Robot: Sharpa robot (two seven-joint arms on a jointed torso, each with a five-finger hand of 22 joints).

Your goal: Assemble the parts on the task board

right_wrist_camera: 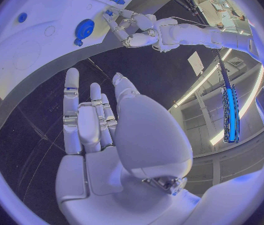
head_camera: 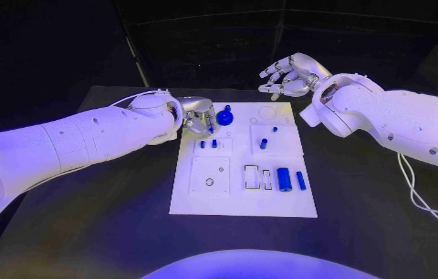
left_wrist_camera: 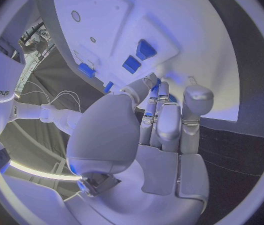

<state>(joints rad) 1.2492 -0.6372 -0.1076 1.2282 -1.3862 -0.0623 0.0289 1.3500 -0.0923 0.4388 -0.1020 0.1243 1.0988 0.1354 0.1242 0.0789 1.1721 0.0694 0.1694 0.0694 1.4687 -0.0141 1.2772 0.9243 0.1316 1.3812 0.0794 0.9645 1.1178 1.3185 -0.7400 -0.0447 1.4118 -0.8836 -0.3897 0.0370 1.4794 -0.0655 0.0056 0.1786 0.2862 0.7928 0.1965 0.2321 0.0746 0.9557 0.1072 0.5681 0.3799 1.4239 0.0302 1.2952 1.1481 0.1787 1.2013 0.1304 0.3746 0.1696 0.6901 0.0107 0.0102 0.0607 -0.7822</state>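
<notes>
Small blue parts lie on the flat white task board in the middle of the black table. Left silver hand reaches over the board's far left corner beside a round blue gear; whether it holds anything, I cannot tell. Right silver hand hangs open past the far edge, holding nothing. I think curled fingers could bump the gear away.

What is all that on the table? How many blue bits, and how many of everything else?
Blue pieces: 8 plainly seen
White board: 1
Robot hands: 2, the left hand and the right hand
Total: 11
</notes>
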